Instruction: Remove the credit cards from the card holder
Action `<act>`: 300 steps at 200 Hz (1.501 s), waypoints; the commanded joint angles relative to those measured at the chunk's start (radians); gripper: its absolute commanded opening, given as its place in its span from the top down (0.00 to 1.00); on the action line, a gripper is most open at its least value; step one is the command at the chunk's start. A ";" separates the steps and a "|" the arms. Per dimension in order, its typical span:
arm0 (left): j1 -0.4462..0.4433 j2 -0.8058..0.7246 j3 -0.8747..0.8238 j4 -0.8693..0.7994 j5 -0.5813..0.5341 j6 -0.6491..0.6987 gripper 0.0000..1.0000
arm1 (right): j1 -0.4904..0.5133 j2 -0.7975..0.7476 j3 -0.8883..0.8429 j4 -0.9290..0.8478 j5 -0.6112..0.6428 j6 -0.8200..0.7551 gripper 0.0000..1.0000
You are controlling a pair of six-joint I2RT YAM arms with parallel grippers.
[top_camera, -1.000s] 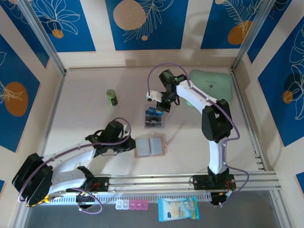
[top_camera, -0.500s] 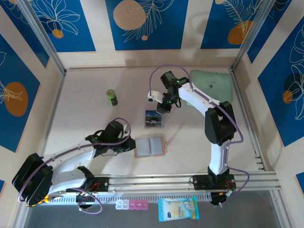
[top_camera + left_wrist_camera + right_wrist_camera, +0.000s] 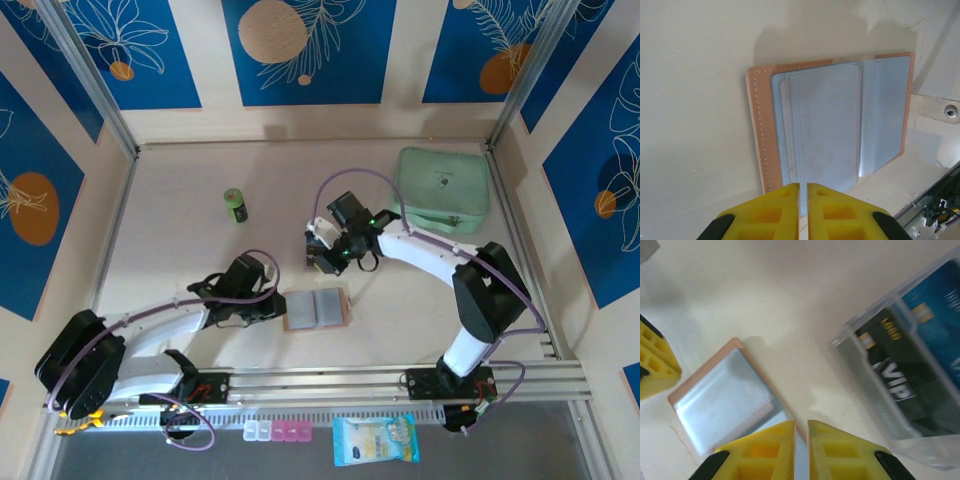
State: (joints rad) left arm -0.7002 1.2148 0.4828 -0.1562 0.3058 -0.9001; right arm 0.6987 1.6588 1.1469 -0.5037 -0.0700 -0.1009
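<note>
Right now the card holder (image 3: 316, 308) lies open and flat on the table (image 3: 180, 260), towards the near edge, with its grey-blue clear pockets facing up. Your left hand (image 3: 803, 190) sits at the holder's left edge. Its yellow fingers stand almost together, and in the left wrist view a thin pocket leaf seems to run into the slit between them, though the edge is too fine to be sure.

Your right hand (image 3: 801, 427) hangs by the clear tray (image 3: 860, 371), on the side towards the holder. Its fingers are also nearly closed, leaving just a narrow slit. The right wrist view shows nothing gripped there.

The tray stands just behind the holder, a little apart from it. In it lie the credit cards (image 3: 892, 385): a dark one printed VIP, with a blue one next to it. A mint-green case (image 3: 443, 187) rests farther back on the right. A small green bottle (image 3: 234, 205) stands well to the left of the tray.
</note>
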 commanded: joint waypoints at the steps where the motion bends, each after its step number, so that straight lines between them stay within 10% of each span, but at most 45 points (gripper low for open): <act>1: 0.009 0.030 -0.001 0.027 -0.004 0.012 0.88 | 0.053 -0.051 -0.038 0.102 0.088 0.251 0.86; 88: 0.008 0.127 0.011 0.047 -0.010 0.038 0.95 | 0.117 -0.181 -0.209 0.172 0.182 0.711 0.93; 230: 0.013 0.140 0.020 0.017 -0.030 0.063 0.96 | 0.185 -0.221 -0.418 0.392 0.014 0.917 1.00; 300: 0.014 0.144 0.030 -0.021 -0.037 0.075 0.96 | 0.229 -0.104 -0.336 0.349 0.039 0.968 0.80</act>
State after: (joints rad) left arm -0.6956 1.3453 0.4988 -0.1329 0.2897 -0.8536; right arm 0.9207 1.5166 0.7639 -0.1398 -0.0185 0.8398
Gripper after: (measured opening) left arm 0.054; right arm 0.169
